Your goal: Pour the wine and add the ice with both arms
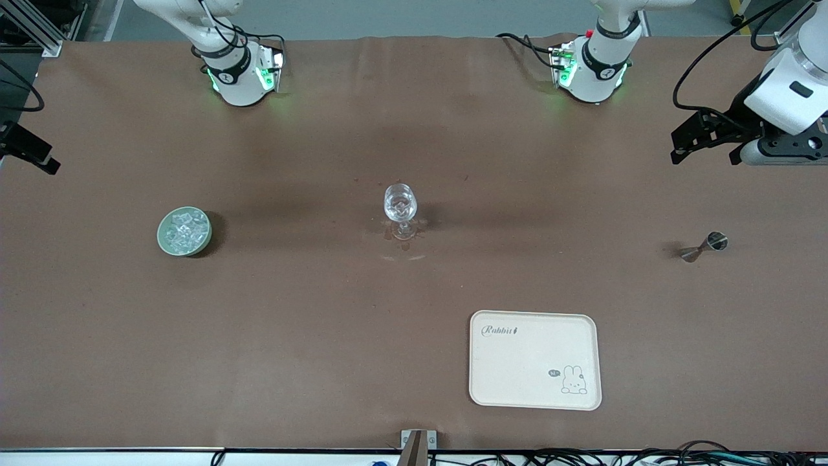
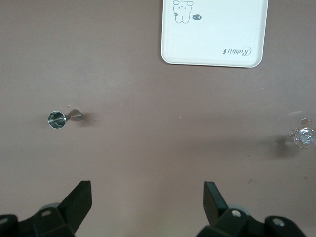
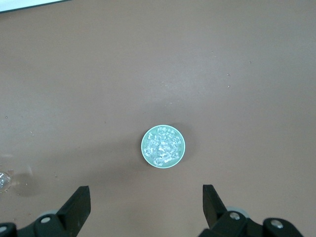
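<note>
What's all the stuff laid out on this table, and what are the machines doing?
Ice: one heap, clear whitish, in the bowl.
Bowl: one, pale green, toward the right arm's end.
Stemmed glass: one, clear, upright mid-table.
Jigger: one, silver metal, standing toward the left arm's end.
Tray: one, cream with rabbit print, nearer the front camera than the glass.
Table: brown covering.
Left gripper: black, open, raised over the table by the jigger.
Right gripper: black, open, raised over the table by the bowl.

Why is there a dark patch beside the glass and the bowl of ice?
Those are shadows: in the front view the stemmed glass and the green bowl of ice each cast one on the brown table; in the left wrist view the glass's shadow is a soft smudge beside it.
</note>
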